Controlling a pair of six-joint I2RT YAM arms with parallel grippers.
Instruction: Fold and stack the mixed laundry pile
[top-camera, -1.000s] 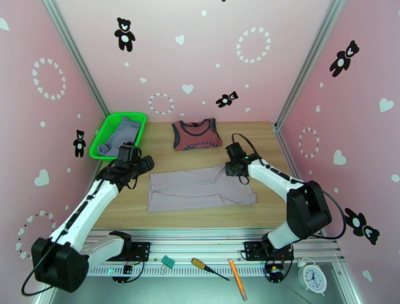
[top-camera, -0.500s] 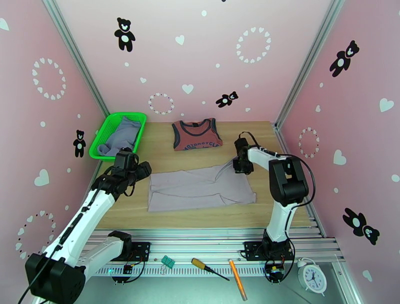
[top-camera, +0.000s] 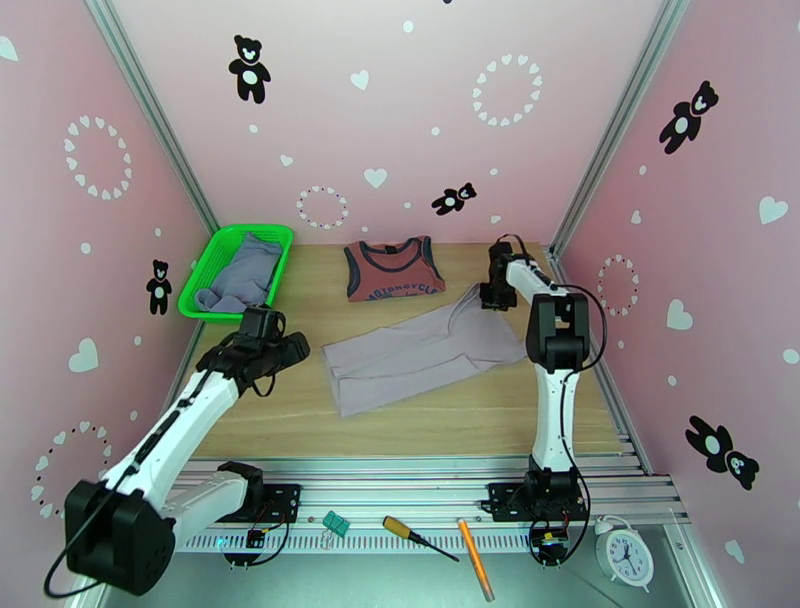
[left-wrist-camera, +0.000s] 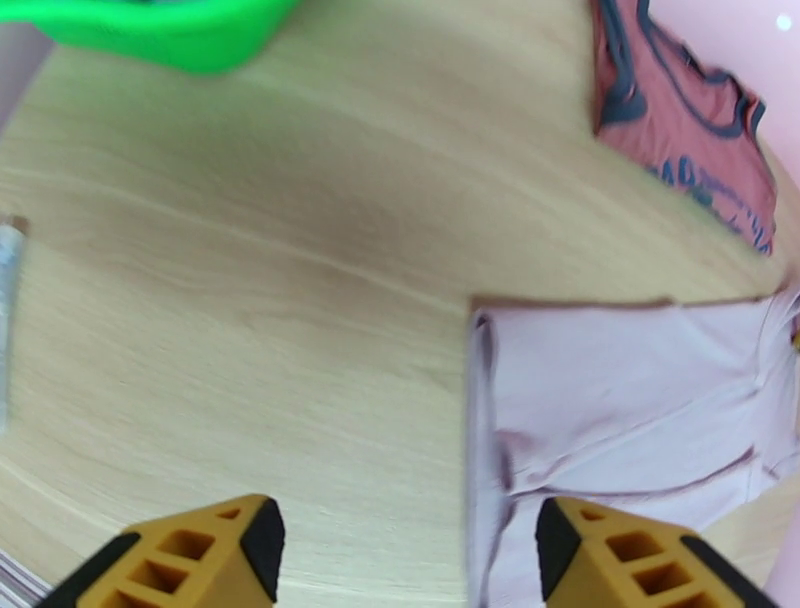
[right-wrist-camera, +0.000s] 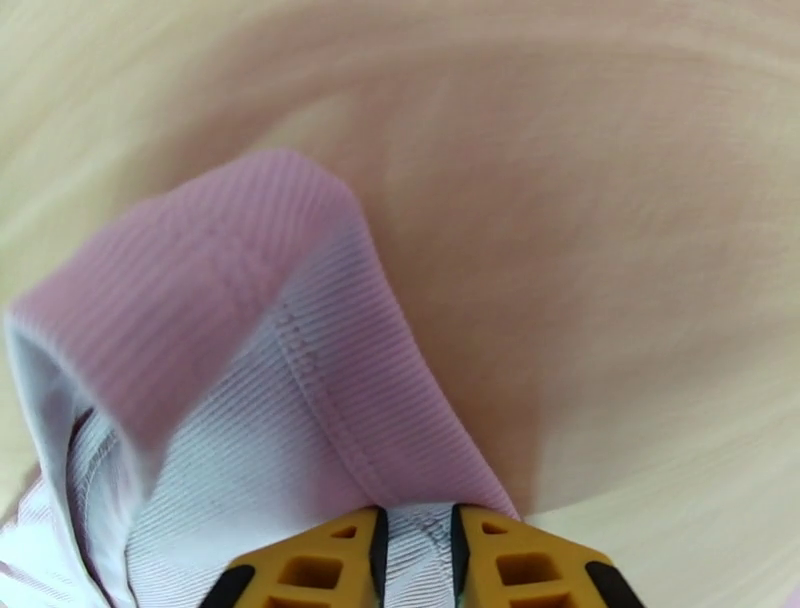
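here, right pincer (right-wrist-camera: 417, 530) grips the pale shirt (right-wrist-camera: 300, 400) — left pincer (left-wrist-camera: 405, 525) open near its other end.

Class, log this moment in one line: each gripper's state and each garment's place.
left gripper: open, above table | right gripper: shut on lilac shirt | rust-red top: table rear | blue-grey piece: in green basket

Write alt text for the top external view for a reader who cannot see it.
The right gripper pinches one end of the pale grey-lilac shirt near the far right of the table, the rest lying diagonally across it. The left gripper hovers open to the shirt's left; a rust-red top lies beyond, and a blue-grey piece sits in the green basket.
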